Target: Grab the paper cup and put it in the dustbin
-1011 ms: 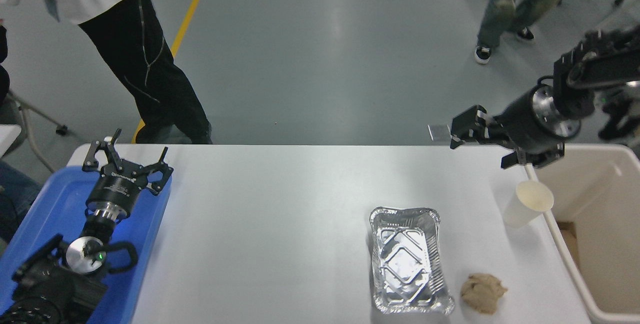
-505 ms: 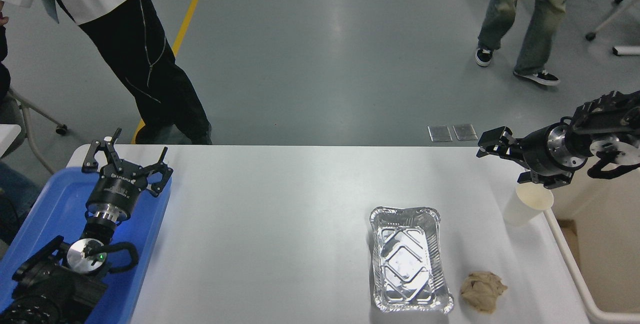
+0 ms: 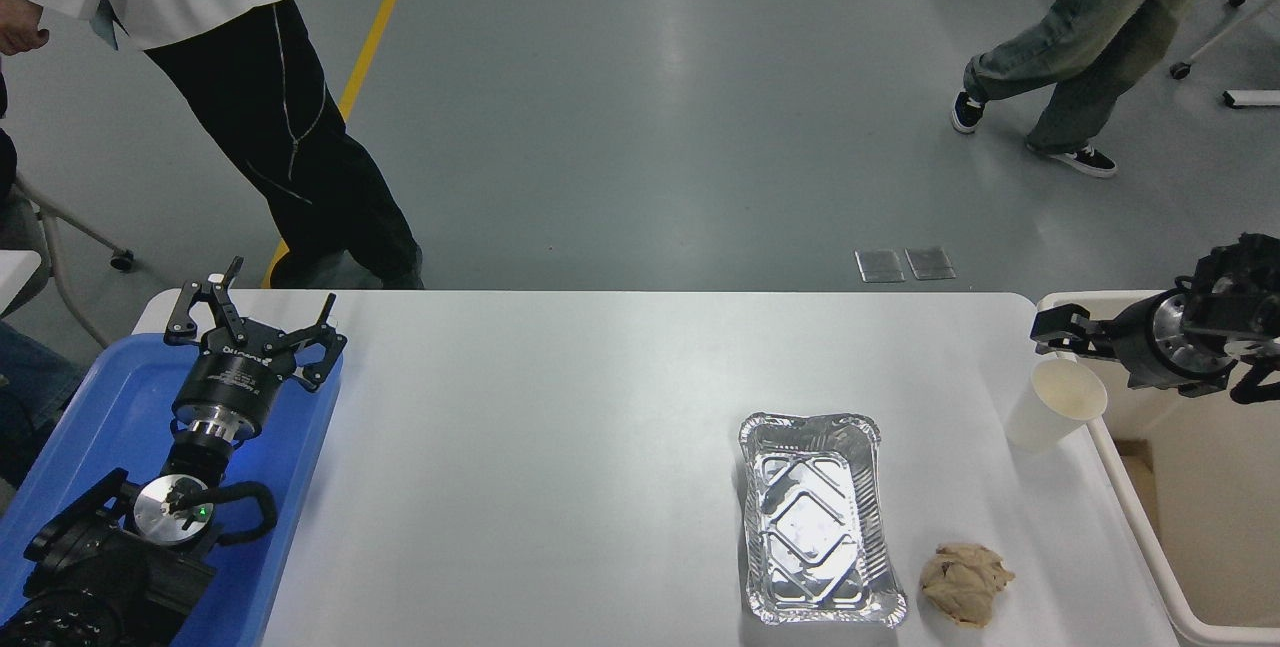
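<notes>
Left side of the white bench point(image 3: 560, 447): left claw point(image 3: 255, 312), parked above a blue plastic tray point(image 3: 90, 427), prongs spread, holding nothing. Near right corner: crumpled tan paper wad point(image 3: 965, 582), just beside a rectangular silver foil tray point(image 3: 818, 517).

Farther along the right edge: white paper cup point(image 3: 1052, 407), upright, standing free close to the edge, not yet lifted. Beyond that edge: cream-beige dustbin point(image 3: 1120, 472), its rim and much of its inside showing.

Right claw point(image 3: 1060, 332), now low and drawn back toward the right edge, just behind and above the cup's rim, over the dustbin's far corner; a second ago higher and farther out over the far edge. Prongs spread. Cup unmoved throughout. Likely meaning: approach under way, grasp not begun.

Past the far edge: two people on a grey floor.
</notes>
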`<move>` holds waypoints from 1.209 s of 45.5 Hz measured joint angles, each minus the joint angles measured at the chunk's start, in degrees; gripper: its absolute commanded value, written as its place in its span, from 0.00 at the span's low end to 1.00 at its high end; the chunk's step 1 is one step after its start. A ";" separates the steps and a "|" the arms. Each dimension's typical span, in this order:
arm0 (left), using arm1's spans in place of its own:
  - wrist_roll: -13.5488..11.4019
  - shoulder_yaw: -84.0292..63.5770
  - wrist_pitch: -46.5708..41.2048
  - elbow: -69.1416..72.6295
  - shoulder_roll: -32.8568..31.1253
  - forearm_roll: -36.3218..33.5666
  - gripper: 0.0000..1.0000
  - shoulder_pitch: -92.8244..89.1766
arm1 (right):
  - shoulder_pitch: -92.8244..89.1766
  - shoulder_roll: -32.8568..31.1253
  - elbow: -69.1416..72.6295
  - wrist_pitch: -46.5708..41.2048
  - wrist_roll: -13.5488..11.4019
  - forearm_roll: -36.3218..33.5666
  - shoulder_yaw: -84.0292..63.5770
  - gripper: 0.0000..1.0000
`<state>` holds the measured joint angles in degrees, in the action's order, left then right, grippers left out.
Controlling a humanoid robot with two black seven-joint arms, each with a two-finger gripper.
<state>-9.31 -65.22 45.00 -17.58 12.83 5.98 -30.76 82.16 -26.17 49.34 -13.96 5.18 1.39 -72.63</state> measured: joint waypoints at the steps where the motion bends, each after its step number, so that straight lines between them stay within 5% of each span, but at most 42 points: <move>1: 0.00 0.00 0.00 0.00 0.00 0.00 0.99 0.00 | -0.41 0.00 -0.30 0.04 -0.01 0.06 -0.01 1.00; 16: 0.00 0.00 0.00 0.00 0.00 0.00 0.99 0.00 | -7.69 0.73 -6.79 1.13 0.00 0.29 0.49 1.00; 33: 0.00 0.00 0.00 0.00 0.00 0.00 0.99 0.00 | -14.29 3.06 -13.12 1.84 -0.12 0.18 4.79 0.85; 37: -0.01 0.00 0.00 0.00 0.00 0.00 0.99 0.00 | -15.37 3.79 -14.39 2.06 -0.14 0.18 5.30 0.71; 39: -0.03 0.00 0.00 0.00 0.00 0.00 0.99 0.00 | -15.80 4.16 -14.80 2.12 -0.12 0.17 5.51 0.49; 42: -0.07 0.00 0.00 0.00 0.00 0.00 0.99 0.00 | -16.40 4.61 -15.43 2.22 -0.16 0.12 5.75 0.01; 55: -0.09 0.00 0.00 0.00 0.00 0.00 0.99 0.00 | -17.68 5.33 -16.61 1.45 -0.45 0.04 6.21 0.00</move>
<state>-9.41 -65.21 45.00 -17.58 12.83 5.98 -30.76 64.49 -20.84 32.74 -12.51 4.73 1.43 -66.42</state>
